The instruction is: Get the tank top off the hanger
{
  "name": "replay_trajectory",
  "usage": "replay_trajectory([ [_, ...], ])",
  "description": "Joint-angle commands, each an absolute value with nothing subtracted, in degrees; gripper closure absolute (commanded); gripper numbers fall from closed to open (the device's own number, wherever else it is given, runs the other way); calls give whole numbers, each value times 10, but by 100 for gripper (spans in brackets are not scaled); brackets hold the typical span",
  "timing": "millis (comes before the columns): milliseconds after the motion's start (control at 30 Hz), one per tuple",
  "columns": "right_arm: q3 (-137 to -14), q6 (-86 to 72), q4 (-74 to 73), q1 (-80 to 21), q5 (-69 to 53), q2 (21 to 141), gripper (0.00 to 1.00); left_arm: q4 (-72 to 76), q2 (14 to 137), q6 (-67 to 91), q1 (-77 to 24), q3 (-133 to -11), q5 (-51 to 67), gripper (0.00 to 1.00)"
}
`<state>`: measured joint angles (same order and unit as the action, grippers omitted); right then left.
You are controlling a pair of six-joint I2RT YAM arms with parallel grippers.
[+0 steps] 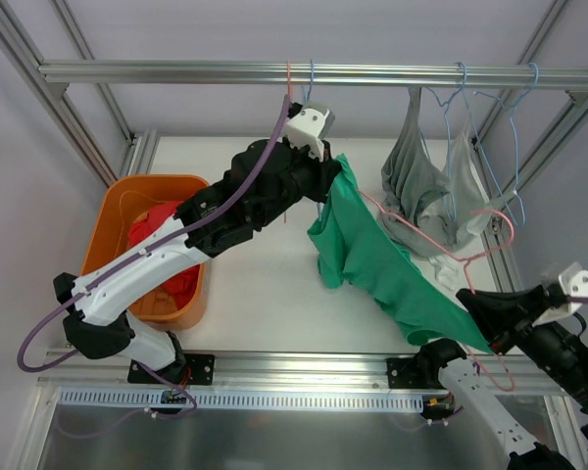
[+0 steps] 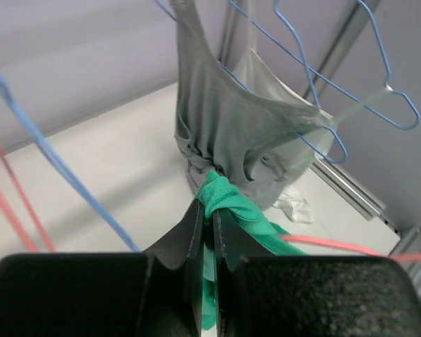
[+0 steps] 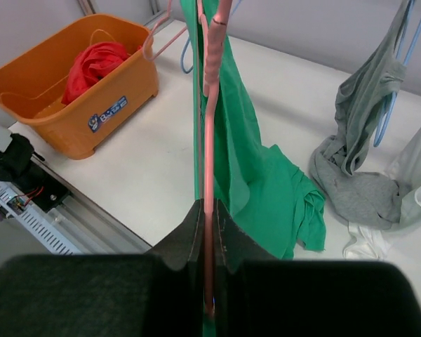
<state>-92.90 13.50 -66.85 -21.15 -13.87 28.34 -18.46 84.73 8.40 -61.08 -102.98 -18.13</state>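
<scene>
A green tank top hangs stretched on a pink hanger between my two arms. My left gripper is shut on a bunched strap of the green tank top, holding it high near the rail. My right gripper is shut on the pink hanger's wire, with the green cloth draped along and past it down to the table. The hanger's far part is hidden under the cloth.
An orange basket with red cloth sits at the left. Grey and white garments hang on blue hangers from the top rail at the right. Frame posts stand on both sides.
</scene>
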Motion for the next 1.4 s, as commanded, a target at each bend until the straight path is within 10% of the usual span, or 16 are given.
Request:
replay_trajectory([
  [0,-932,155,-659,-212,-190,230,100,-150,811,119,-611,-1013,-274,100],
  [333,-921,128,-551,-214,-103,172,100,-144,772,163,-613,-967,-1,100],
  [533,-652,-43,-46,-213,-174,105,100,-117,740,155,-654,-853,338,100],
  [800,-490,-128,345,-212,-107,140,100,-113,737,153,-741,-686,246,100],
  [1133,-810,82,-507,-211,-4,262,100,-115,773,255,-752,-599,-47,100],
  [1367,-855,104,-595,-212,32,382,100,-114,730,257,-762,-580,-98,62],
])
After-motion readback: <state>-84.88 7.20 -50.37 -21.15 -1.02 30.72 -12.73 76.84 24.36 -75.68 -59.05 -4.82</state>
